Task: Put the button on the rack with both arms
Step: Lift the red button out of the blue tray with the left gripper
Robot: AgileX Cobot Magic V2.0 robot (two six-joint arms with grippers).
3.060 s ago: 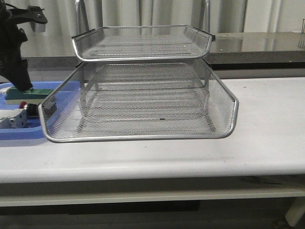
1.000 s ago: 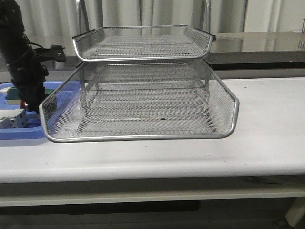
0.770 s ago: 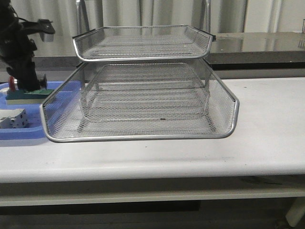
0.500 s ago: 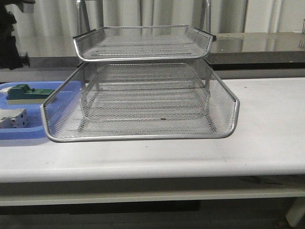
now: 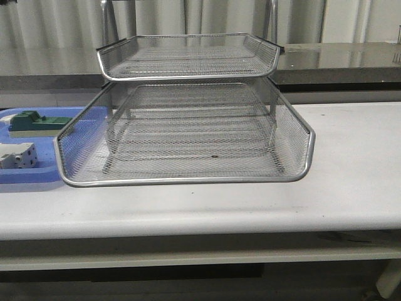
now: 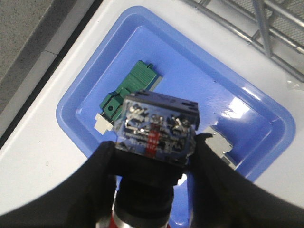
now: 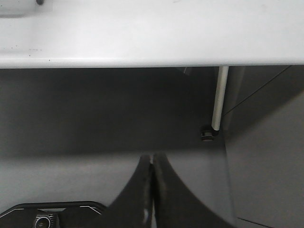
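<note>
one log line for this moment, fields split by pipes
left gripper: shut on button, above blue tray | right gripper: shut, empty, above table height, in front of table edge | rack: no button on it

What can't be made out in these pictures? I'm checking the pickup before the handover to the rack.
- Front view: neither arm shows, so the button's height above the blue tray and its distance from the rack are unknown.
- Left wrist view: the left hand is shut on the button; its red cap is cut off by the picture's edge.
- Right wrist view: the right hand is shut, empty, above table height, out past the table's edge; the rack is out of view.
</note>
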